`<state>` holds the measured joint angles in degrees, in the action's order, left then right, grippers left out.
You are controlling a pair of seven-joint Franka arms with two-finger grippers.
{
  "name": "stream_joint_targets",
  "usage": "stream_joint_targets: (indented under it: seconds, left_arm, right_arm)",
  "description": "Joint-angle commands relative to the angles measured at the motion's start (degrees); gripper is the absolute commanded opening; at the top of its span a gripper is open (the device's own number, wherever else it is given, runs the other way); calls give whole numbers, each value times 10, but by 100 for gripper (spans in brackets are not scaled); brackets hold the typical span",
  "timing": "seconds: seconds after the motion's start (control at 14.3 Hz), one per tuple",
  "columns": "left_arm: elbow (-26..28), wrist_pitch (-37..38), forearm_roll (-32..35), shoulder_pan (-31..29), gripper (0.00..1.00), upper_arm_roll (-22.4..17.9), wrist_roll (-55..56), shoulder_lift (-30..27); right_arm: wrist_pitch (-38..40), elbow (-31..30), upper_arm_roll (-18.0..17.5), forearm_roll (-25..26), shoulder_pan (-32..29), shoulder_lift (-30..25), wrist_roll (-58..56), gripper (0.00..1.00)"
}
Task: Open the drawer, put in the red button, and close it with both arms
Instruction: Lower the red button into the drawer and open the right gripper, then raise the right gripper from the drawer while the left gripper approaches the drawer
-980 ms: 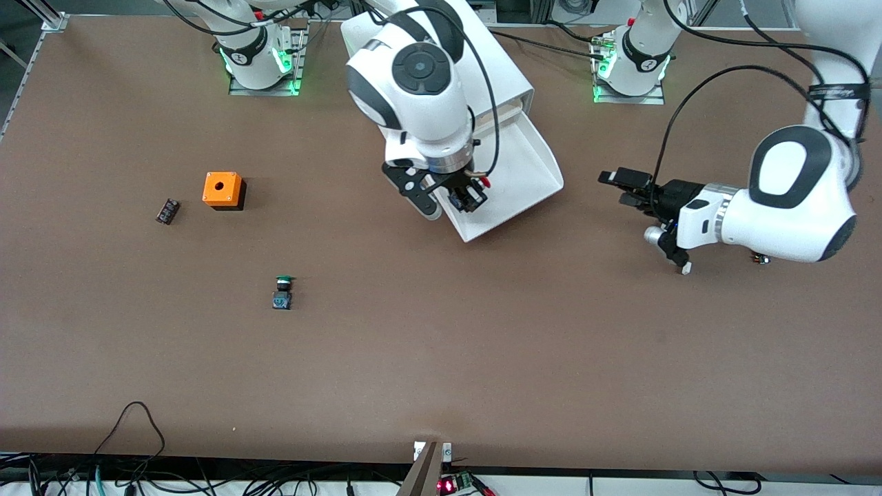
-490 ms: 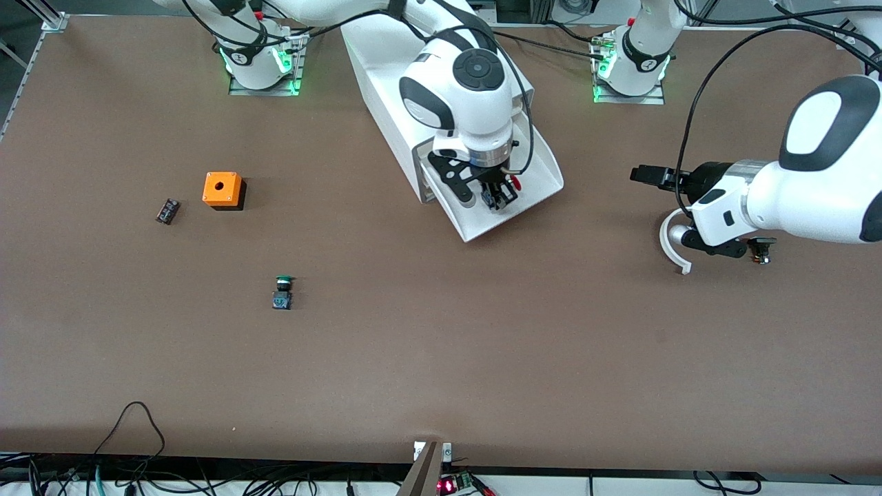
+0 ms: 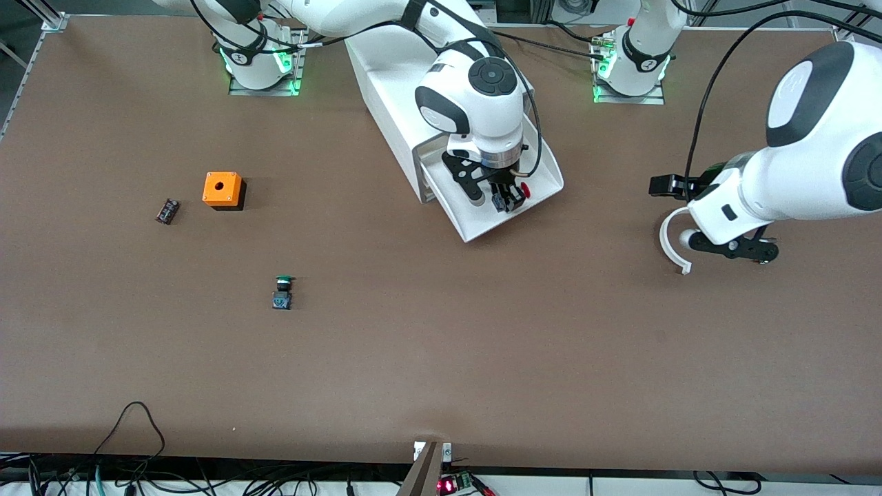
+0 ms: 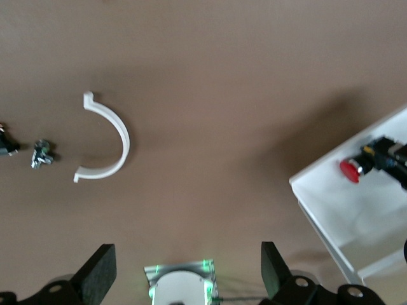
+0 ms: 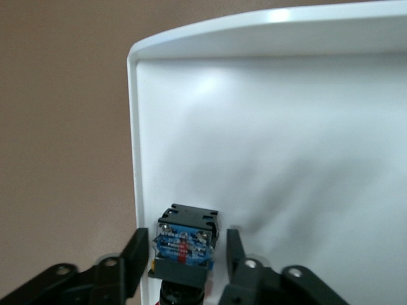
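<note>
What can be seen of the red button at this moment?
The red button has a red mushroom cap, a black collar and a blue-black square base with small metal contacts. It lies sideways between the fingers of the right claw, in the open white drawer, cap toward the left arm's end of the table.

Tray floor (image 5: 286, 159) beneath the right pincer (image 3: 508, 198), walls around.

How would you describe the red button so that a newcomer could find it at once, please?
Find the big white cabinet between the arm bases and its pulled-out drawer. In it, between the right end effector's opening fingers, lies the red button. Its twin on the bare table has a green cap.
</note>
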<state>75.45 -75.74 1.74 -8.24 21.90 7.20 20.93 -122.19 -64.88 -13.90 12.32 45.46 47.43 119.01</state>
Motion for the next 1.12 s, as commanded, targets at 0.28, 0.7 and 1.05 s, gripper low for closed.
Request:
stream_joint_targets:
  seconds: [0.28, 0.7, 1.05]
  left_arm:
    - [-29, -15, 12, 3, 100, 0, 97, 20]
    - [48, -119, 10, 15, 100, 6, 250, 20]
    - [150, -300, 17, 59, 100, 5, 351, 24]
  right_arm:
    - [21, 20, 10, 2, -49, -43, -43, 100]
    - [66, 12, 13, -42, -123, -107, -284, 100]
    - [178, 5, 14, -98, -216, -148, -556, 100]
